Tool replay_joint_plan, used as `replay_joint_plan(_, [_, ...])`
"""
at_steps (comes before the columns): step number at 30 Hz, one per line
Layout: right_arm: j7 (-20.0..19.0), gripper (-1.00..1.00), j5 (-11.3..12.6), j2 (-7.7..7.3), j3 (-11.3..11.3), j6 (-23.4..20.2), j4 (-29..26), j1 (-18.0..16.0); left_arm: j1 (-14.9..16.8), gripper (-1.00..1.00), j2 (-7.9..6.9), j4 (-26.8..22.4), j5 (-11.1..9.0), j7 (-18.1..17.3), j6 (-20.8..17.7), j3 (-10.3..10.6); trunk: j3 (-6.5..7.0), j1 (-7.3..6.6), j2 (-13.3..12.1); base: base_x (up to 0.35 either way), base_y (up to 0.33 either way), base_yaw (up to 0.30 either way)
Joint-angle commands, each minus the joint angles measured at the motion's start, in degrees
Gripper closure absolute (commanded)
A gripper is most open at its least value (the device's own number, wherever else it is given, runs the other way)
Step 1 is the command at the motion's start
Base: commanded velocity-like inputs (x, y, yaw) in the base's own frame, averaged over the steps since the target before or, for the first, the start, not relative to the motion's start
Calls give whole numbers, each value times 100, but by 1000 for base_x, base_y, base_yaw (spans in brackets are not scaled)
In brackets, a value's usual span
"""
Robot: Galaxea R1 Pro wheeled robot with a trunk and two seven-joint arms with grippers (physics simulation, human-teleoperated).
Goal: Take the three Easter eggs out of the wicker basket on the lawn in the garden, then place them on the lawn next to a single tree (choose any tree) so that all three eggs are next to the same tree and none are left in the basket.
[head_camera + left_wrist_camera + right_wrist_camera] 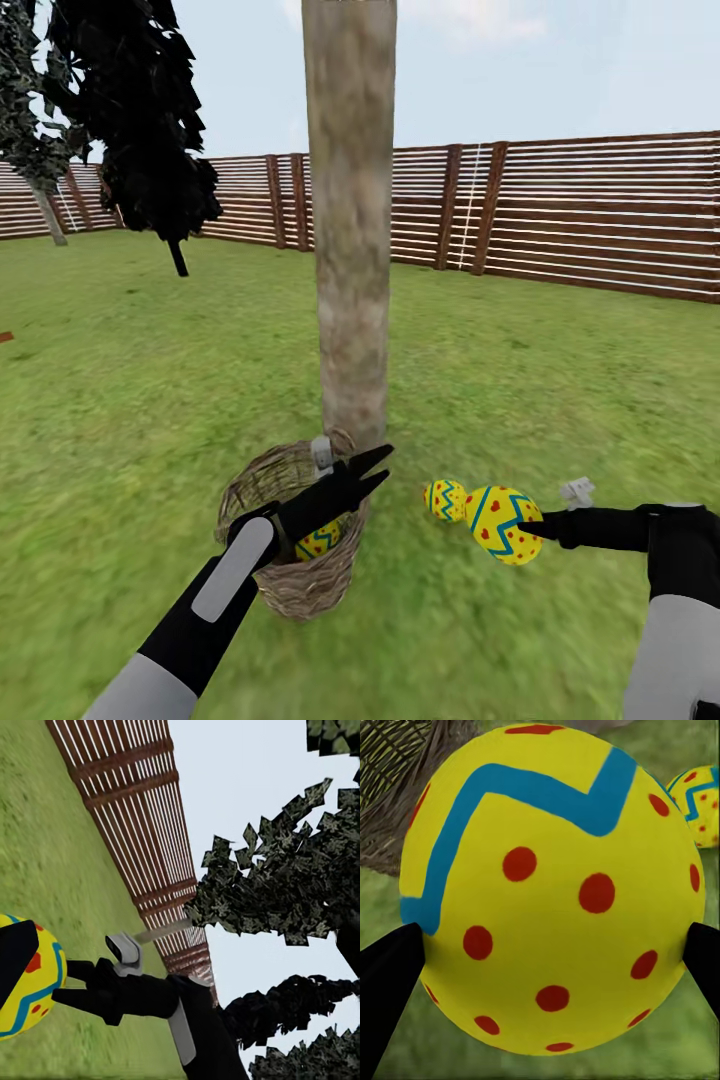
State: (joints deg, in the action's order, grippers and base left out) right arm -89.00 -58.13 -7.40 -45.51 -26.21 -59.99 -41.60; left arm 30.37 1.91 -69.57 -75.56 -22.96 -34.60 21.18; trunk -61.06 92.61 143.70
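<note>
Head view: one Easter egg (pixel 501 524) sits clamped between the two fingers of the right tool (pixel 528 527), held just above the lawn (pixel 130 400) to the right of the tree (pixel 350 230) trunk's foot. In the right wrist view that egg (pixel 551 889) fills the gap between the dark fingertips (pixel 386 982), which press on its two sides, so the grasp looks firm. A second egg (pixel 444 499) lies on the grass just beyond it, nearer the trunk. The third egg (pixel 320 541) is in the wicker basket (pixel 300 580), which stands on the grass touching or nearly touching the trunk base. The left tool (pixel 372 472) hangs over the basket's rim with its fingers wide open and nothing between them.

The held egg is already beside the tree, so I judge that the coming move is a short lowering straight down and a release next to the second egg. The last egg lies below and behind the left tool's tips, and the left arm is much the nearer to it. A brown slat fence (pixel 600 220) closes the far edge of the lawn.
</note>
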Motion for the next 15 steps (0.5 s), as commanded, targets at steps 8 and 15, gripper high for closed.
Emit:
replay_joint_plan(8, [546,100,-32,65,-2,-43,490,-6,4,-100,116,295,-38,2,41,70,26,-1,2,0,-80,-275])
replay_joint_plan(15, [851,100,-32,82,-2,-14,612,-6,4,-100,117,295,-36,2,50,70,37,-1,2,103,-288,-133])
